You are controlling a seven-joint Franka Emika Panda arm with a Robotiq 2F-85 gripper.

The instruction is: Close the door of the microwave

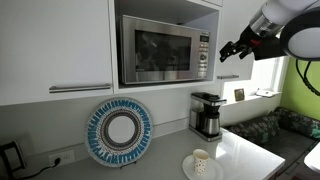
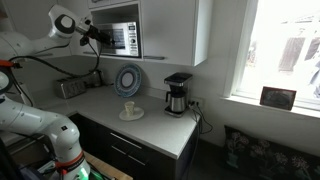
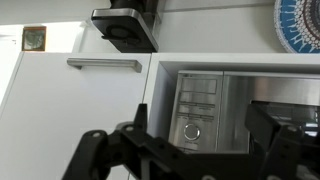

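The stainless-steel microwave sits in a cabinet niche above the counter. Its door, dark glass in a steel frame, looks flush with the front. My gripper hovers in the air just off the microwave's control-strip side, apart from it. In an exterior view the gripper is in front of the microwave. The wrist view stands upside down. There my open, empty gripper frames the control strip and its round knob, with the door beside it.
A black-and-steel coffee maker stands on the counter below. A blue-and-white plate leans on the wall. A cup on a saucer sits near the counter's front. A white cabinet door with bar handle flanks the microwave.
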